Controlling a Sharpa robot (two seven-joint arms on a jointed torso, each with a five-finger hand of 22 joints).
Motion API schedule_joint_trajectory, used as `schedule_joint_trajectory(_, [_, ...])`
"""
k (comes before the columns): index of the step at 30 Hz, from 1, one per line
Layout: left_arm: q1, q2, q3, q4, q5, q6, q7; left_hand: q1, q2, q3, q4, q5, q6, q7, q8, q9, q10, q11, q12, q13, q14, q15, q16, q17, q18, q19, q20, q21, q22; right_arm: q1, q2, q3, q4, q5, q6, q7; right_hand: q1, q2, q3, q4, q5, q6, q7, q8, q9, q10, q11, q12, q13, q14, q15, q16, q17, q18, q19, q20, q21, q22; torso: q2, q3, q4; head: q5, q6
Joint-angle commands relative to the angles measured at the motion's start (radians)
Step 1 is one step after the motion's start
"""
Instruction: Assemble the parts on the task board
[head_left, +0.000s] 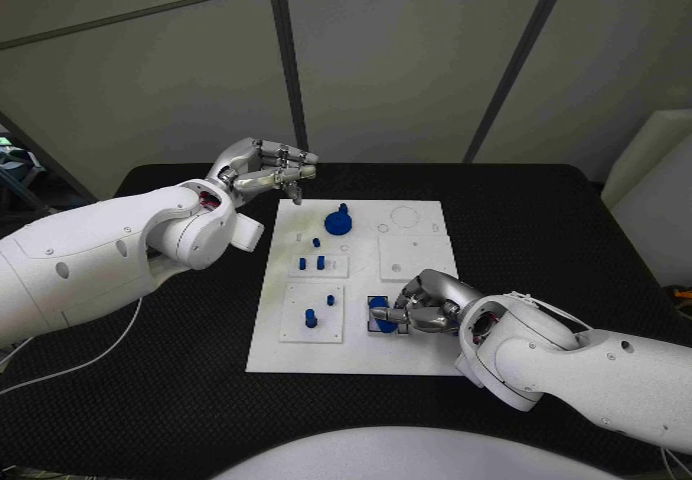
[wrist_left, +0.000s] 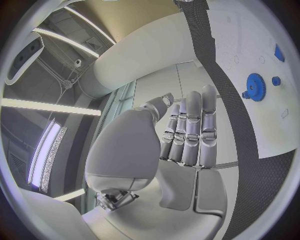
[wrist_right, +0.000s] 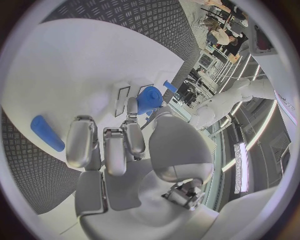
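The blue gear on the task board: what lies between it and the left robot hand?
In the head view, only bare white task board separates the blue gear from the left robot hand.

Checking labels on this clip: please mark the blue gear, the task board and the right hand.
blue gear (head_left: 338, 222), head view, on its toothed disc.
task board (head_left: 289, 355), head view, on bare plate near its front-left corner.
right hand (head_left: 418, 305), head view, on the hand's back.

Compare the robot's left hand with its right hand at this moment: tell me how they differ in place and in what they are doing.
The left hand hangs above the black table past the far left corner of the white task board, while the right hand sits low on the board's near part. The left hand holds nothing, its fingers curled in; the right hand's fingers close around a small blue part. Both are silver hands on white arms.
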Motion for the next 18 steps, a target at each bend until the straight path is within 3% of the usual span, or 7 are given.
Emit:
schedule_joint_trajectory(1, [0.001,-0.001,0.000,0.002,0.002,0.010,0.009,-0.002,0.005,-0.005,-0.003,0.001,-0.006,-0.003,0.005,-0.001,-0.008,0.002,0.002,0.002,-0.006,-0.002,-0.001,-0.002,-0.004,-0.001,0.005,-0.006,-0.002,0.001,0.003,0.000,-0.001,-0.026,0.002,-0.006,-0.048,-0.026,0.006,0.003,-0.083,-0.013,0.002,0.008,0.016,-0.003,-0.002,-0.010,-0.001,0.084,-0.008,-0.001,0.169,-0.011,-0.004,-0.005,0.000,-0.003,0.000,-0.0001,-0.0004,0.000,0.000])
schedule_joint_trajectory(6, [0.001,-0.001,0.000,0.002,0.002,0.009,0.009,-0.002,0.005,-0.005,-0.003,0.001,-0.006,-0.003,0.005,-0.001,-0.008,0.002,0.002,0.002,-0.006,-0.002,-0.001,-0.002,-0.004,-0.001,0.005,-0.006,-0.002,0.001,0.004,0.000,-0.001,-0.034,-0.005,-0.002,-0.128,-0.080,0.047,0.005,-0.154,-0.029,0.006,0.008,0.037,-0.011,0.001,-0.029,-0.011,0.084,-0.006,-0.002,0.167,-0.010,-0.007,-0.003,-0.004,-0.007,0.000,0.0002,-0.0007,-0.001,0.000])
schedule_joint_trajectory(11, [0.001,-0.002,0.000,0.002,0.002,0.008,0.009,0.000,0.006,-0.005,-0.004,0.001,-0.006,-0.003,0.005,0.000,-0.009,0.002,0.003,0.002,-0.007,-0.002,-0.001,-0.002,-0.004,0.000,0.005,-0.007,-0.002,0.001,0.000,0.000,0.003,-0.044,-0.016,0.004,-0.141,-0.084,0.066,0.004,-0.156,-0.034,0.008,0.005,0.044,-0.013,0.002,-0.035,-0.013,0.084,-0.005,-0.003,0.167,-0.010,-0.008,-0.002,-0.006,-0.008,0.000,0.0003,-0.0012,0.000,0.000])
schedule_joint_trajectory(14, [0.001,-0.003,0.000,0.002,0.002,0.008,0.009,0.000,0.006,-0.005,-0.004,0.001,-0.006,-0.003,0.006,-0.001,-0.009,0.001,0.004,0.002,-0.007,-0.002,-0.001,-0.002,-0.003,0.000,0.005,-0.007,-0.002,0.001,-0.006,0.000,0.010,-0.052,-0.020,0.011,-0.122,-0.070,0.086,0.002,-0.115,-0.035,0.008,0.005,0.051,-0.011,0.003,-0.035,-0.010,0.084,-0.005,-0.003,0.167,-0.010,-0.007,-0.001,-0.005,-0.006,-0.001,0.0004,-0.0023,0.000,-0.001])
schedule_joint_trajectory(15, [0.001,-0.003,0.000,0.003,0.002,0.009,0.009,0.000,0.006,-0.005,-0.004,0.001,-0.006,-0.003,0.006,-0.001,-0.009,0.001,0.004,0.002,-0.007,-0.002,-0.001,-0.002,-0.003,0.000,0.005,-0.007,-0.002,0.001,-0.008,0.000,0.013,-0.056,-0.021,0.013,-0.101,-0.061,0.093,0.002,-0.081,-0.035,0.007,0.005,0.056,-0.009,0.003,-0.034,-0.008,0.084,-0.005,-0.003,0.168,-0.010,-0.006,-0.001,-0.005,-0.006,-0.001,0.0004,-0.0025,0.000,-0.002])
schedule_joint_trajectory(16, [0.001,-0.003,0.000,0.003,0.002,0.009,0.009,0.000,0.006,-0.005,-0.004,0.001,-0.006,-0.003,0.006,-0.001,-0.009,0.001,0.004,0.002,-0.007,-0.002,-0.001,-0.002,-0.003,0.000,0.005,-0.007,-0.002,0.001,-0.011,0.000,0.015,-0.061,-0.020,0.016,-0.060,-0.047,0.107,-0.017,-0.037,-0.034,0.006,0.005,0.059,-0.008,0.001,-0.034,-0.006,0.084,-0.006,-0.002,0.168,-0.010,-0.006,-0.002,-0.005,-0.006,0.000,0.0004,-0.0025,0.000,-0.002])
schedule_joint_trajectory(18, [0.001,-0.003,0.000,0.002,0.002,0.009,0.009,0.000,0.006,-0.005,-0.004,0.001,-0.006,-0.003,0.006,-0.001,-0.009,0.001,0.004,0.002,-0.007,-0.002,-0.001,-0.002,-0.003,0.000,0.005,-0.007,-0.002,0.001,-0.014,0.000,0.019,-0.068,-0.017,0.018,0.010,-0.043,0.118,-0.038,-0.003,-0.032,0.003,0.006,0.066,-0.006,-0.001,-0.033,-0.002,0.084,-0.007,-0.002,0.169,-0.010,-0.005,-0.003,-0.004,-0.004,0.000,0.0007,-0.0025,0.000,-0.002])
